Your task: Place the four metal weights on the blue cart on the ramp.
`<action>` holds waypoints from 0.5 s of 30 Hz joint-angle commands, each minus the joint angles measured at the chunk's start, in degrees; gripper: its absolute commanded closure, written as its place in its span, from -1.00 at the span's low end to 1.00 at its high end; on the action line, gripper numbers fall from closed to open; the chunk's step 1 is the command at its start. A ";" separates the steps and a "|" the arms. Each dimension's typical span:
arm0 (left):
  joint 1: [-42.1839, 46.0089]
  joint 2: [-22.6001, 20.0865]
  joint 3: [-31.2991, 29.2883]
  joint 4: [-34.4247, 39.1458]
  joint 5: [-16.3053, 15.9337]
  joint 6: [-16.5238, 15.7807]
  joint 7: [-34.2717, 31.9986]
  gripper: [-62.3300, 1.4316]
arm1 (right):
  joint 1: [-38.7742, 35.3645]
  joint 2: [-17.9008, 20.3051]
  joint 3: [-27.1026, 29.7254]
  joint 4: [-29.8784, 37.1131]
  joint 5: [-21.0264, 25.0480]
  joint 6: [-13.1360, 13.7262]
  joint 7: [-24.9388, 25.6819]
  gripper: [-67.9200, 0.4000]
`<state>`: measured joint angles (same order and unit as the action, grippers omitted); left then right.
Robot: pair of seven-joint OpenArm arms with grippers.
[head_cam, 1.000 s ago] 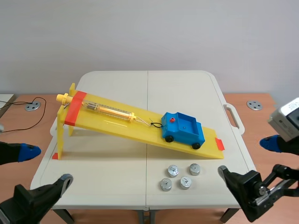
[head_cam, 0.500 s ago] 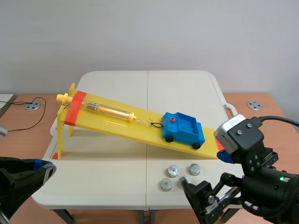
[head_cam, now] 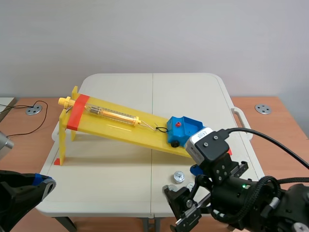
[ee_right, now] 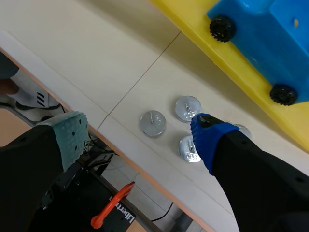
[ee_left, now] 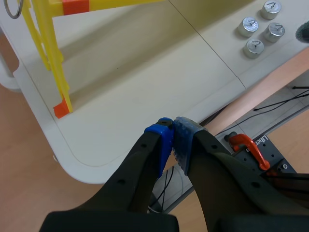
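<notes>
The right hand (ee_right: 140, 131) hangs spread above the four metal weights (ee_right: 152, 123), clustered on the surface (ee_right: 96, 58) by the ramp (ee_right: 190, 17), probably to pick one. The blue cart (ee_right: 260, 38) sits low on the ramp. The left hand (ee_left: 173, 133), pressed together, holds nothing.

Text check | left wrist view: white lettering read "Libert", cut short, on black clamp base (ee_left: 270, 151) by orange lever (ee_left: 246, 145), below tabletop (ee_left: 145, 87) edge | right wrist view: same "Libert" stood on second black base (ee_right: 126, 218) | marks on metal weights (ee_right: 152, 123) were unreadable | nothing else was legible.
</notes>
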<state>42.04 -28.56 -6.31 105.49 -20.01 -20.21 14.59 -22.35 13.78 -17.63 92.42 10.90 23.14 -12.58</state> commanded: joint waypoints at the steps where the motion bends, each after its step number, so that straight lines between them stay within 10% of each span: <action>1: -0.33 1.22 -0.79 4.26 -4.42 -0.98 -5.73 0.83 | 3.43 -0.33 1.27 2.14 -0.20 -0.94 4.68 -0.29; 15: -0.35 1.22 -0.79 4.26 -4.42 -0.98 -5.73 0.83 | 9.49 -5.79 -1.68 -6.23 -3.72 -1.55 4.44 -0.01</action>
<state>42.04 -28.56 -6.31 105.49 -20.01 -20.21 14.63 -16.93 8.62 -18.68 83.64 6.35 22.90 -13.61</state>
